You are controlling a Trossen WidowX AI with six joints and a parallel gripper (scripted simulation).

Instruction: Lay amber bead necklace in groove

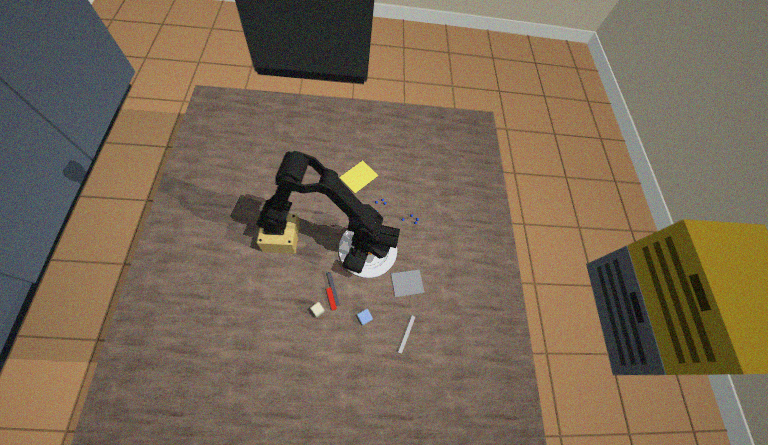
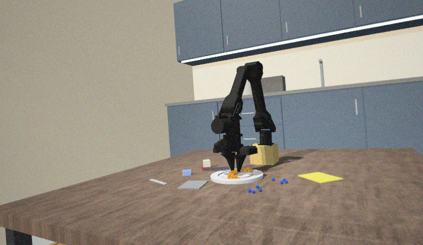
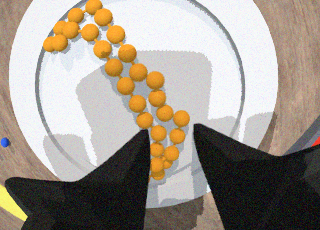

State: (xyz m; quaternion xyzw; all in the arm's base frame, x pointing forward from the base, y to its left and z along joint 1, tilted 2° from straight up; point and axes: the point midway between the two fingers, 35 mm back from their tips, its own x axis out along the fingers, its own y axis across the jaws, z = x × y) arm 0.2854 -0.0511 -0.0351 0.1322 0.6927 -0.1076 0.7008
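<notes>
The amber bead necklace (image 2: 232,174) (image 3: 138,72) lies bunched on the round white bead board (image 1: 373,273) (image 2: 215,177) (image 3: 262,80). In the wrist view it runs as a narrow double strand from the upper left across the middle to between the fingers. Its two long sides lie close together inside the round groove, not spread around it. My gripper (image 2: 236,170) (image 3: 171,133) is low over the board, fingers partly open, one on each side of the strand's near end. A gap shows between the beads and the right finger. The left finger is close beside the beads and hides some of them.
Small blue beads (image 1: 384,203) (image 2: 283,180) (image 3: 5,142) and a yellow sheet (image 1: 359,176) (image 2: 320,177) lie on one side of the board. On the other are a grey square (image 1: 407,283), a red-handled tool (image 1: 331,298), a blue block (image 1: 364,316), a cream cube (image 1: 317,309) and a pale stick (image 1: 406,334).
</notes>
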